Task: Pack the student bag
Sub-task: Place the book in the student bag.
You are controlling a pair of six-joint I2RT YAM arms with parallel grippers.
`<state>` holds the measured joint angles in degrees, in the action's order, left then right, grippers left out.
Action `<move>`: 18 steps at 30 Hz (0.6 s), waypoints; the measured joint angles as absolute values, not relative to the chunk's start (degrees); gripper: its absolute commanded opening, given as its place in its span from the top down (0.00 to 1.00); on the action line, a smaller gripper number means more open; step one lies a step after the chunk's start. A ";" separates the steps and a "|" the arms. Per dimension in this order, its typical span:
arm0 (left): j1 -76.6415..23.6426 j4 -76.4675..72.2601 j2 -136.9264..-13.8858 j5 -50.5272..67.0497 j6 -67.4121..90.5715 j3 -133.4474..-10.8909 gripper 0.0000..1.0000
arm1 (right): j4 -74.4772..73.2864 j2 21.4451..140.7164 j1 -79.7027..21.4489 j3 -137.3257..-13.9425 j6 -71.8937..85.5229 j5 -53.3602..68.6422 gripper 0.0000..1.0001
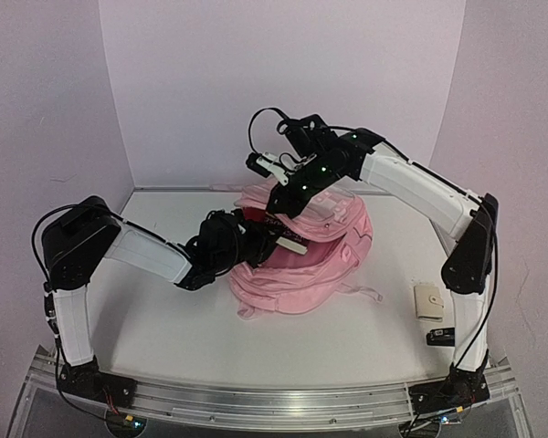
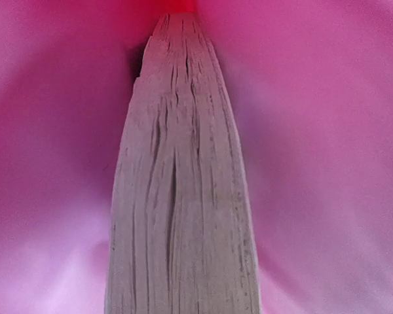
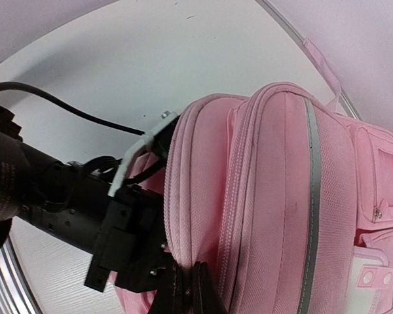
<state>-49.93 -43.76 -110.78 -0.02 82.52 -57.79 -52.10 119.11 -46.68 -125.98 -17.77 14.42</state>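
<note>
The right jaws are pressed together, their dark fingers [image 3: 203, 297] pinching the zipped rim of the bag [image 3: 275, 196] and holding its upper half lifted so the mouth gapes. The left jaws are buried inside that mouth and out of sight, so I cannot tell whether they are spread or gripping. The left wrist view is filled by the fore-edge of a book [image 2: 180, 196], a tall grey-tan block of rippled pages tapering upward, ringed by glowing pink lining [image 2: 327, 163]. Outside, the black left wrist [image 3: 72, 203], with a white bracket [image 3: 141, 149], enters the opening from the side. The bag is soft, padded pink fabric, rounded and ribbed with zip seams, with a grey stripe [image 3: 312, 196] along its front and a pale strap [image 1: 365, 294] trailing out. It lies mid-way across the smooth white tabletop [image 1: 347, 351], between the two arms. Well apart from it, near the right arm's base, lie a small cream rectangular pouch [image 1: 428, 300] and a smaller dark object [image 1: 441, 337], too small to identify.
</note>
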 measured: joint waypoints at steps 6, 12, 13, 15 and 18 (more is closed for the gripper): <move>-47.76 -45.34 -115.18 2.88 82.20 -61.89 0.52 | -51.59 119.11 -46.41 -124.51 -17.54 15.40 1.00; -47.52 -42.55 -113.49 2.40 81.57 -60.65 0.27 | -50.77 119.11 -46.13 -123.63 -17.53 15.28 1.00; -47.73 -41.11 -112.26 1.99 81.61 -59.90 0.24 | -50.72 119.14 -45.95 -123.65 -17.32 15.44 1.00; -48.33 -38.29 -109.28 0.81 82.15 -58.25 0.18 | -50.76 119.47 -45.49 -124.09 -16.84 16.02 1.00; -49.66 -34.47 -104.71 -0.82 82.48 -56.43 0.17 | -50.63 120.31 -44.81 -125.17 -16.22 16.70 1.00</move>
<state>-49.66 -34.47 -104.71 -0.82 82.48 -56.43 -50.63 120.31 -44.81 -125.17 -16.22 16.70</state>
